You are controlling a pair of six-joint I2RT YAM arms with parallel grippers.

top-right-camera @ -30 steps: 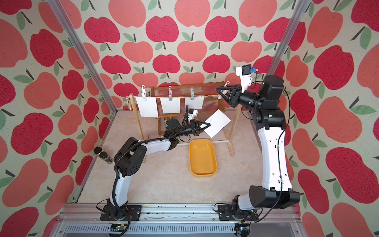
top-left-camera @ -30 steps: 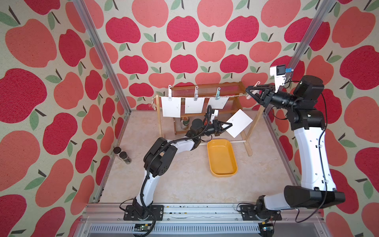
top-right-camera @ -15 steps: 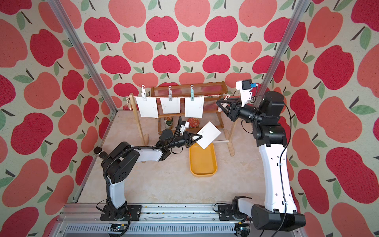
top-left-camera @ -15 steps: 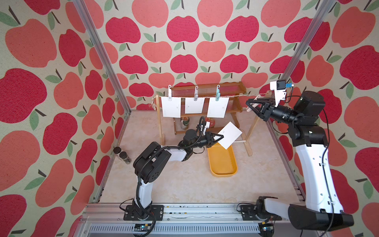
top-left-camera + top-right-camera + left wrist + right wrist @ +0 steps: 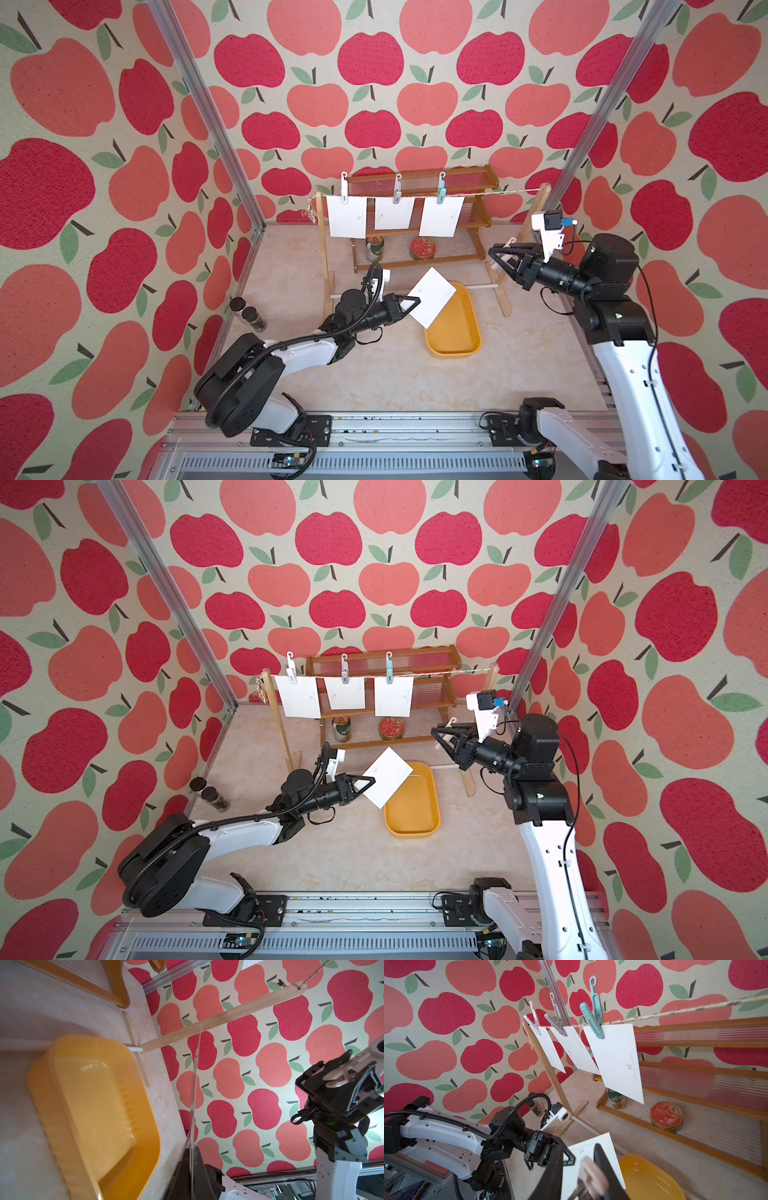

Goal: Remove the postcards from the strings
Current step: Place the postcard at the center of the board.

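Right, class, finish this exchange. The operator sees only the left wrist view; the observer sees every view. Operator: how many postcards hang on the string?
Observer: Three postcards, each pinned to the string.
Operator: Which hangs nearest the right gripper?
Observer: The one under the teal clothespin.
Operator: What stands behind them?
Observer: A shelf, with a can and a red tin on its lowest level.
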